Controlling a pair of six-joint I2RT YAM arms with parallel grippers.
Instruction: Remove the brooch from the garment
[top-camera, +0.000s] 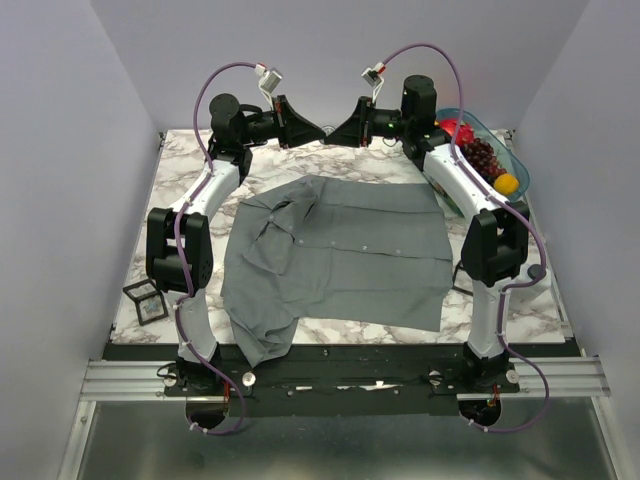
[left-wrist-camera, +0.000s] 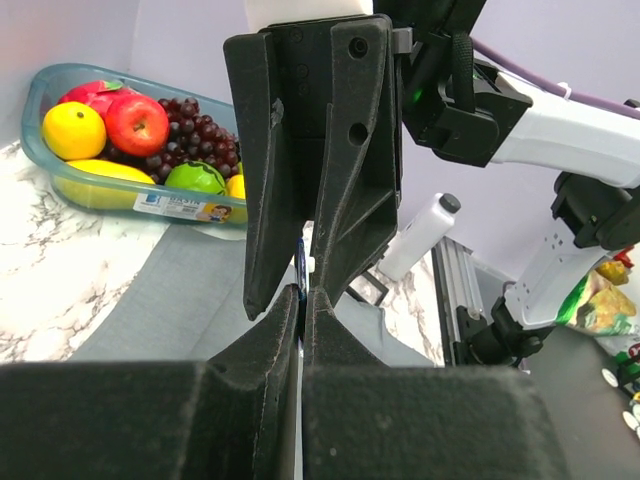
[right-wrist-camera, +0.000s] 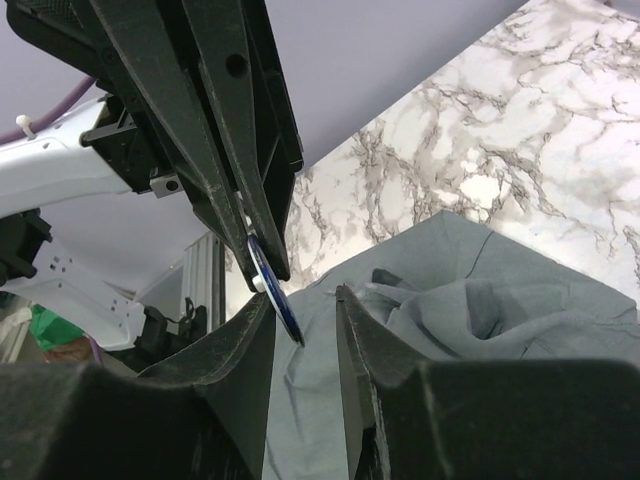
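Shows the brooch (right-wrist-camera: 280, 305) off the garment (top-camera: 340, 250), pinched edge-on by the clenched left gripper (right-wrist-camera: 262, 272) at 12 o'clock above the table (top-camera: 185, 165); shows the right gripper (right-wrist-camera: 308, 300) parted around its lower rim (likely readying a handover).

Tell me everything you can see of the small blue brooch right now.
The small blue round brooch shows edge-on as a thin glossy disc with a white piece on one face. Tilted, it is pinched between the black fingers of the left gripper, beside the open fingers of the right gripper, apparently clear of the grey shirt below.
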